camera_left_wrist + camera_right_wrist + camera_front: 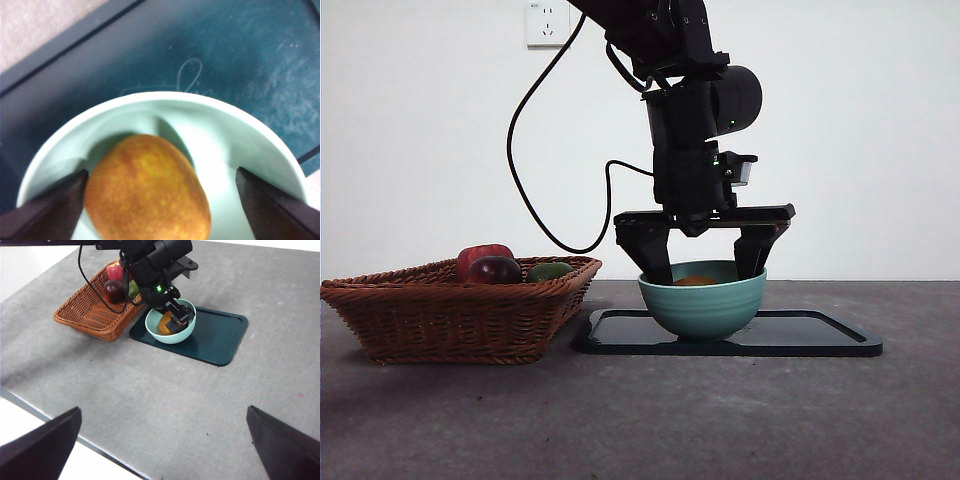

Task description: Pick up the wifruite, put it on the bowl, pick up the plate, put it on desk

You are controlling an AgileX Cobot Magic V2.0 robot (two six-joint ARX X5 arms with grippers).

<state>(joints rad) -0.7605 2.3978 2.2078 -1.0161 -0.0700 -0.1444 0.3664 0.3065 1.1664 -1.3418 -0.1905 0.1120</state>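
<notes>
The orange-brown wifruite (147, 190) lies inside the teal-green bowl (705, 305), its top just showing over the rim (695, 281). My left gripper (704, 272) reaches down into the bowl, open, one jaw on each side of the fruit; one jaw is right against the fruit, the other well clear. The bowl stands on the plate (820, 335), a flat dark teal rectangle on the grey desk (150, 390). My right gripper (164, 415) hangs open and empty high above the desk's near side, far from the bowl (186, 332).
A brown wicker basket (460, 310) stands beside the plate, holding a red fruit (480, 255), a dark red-purple one (496, 270) and a green one (550, 271). The left arm's cable (525, 190) loops above the basket. The desk edge (60, 427) runs near the right gripper.
</notes>
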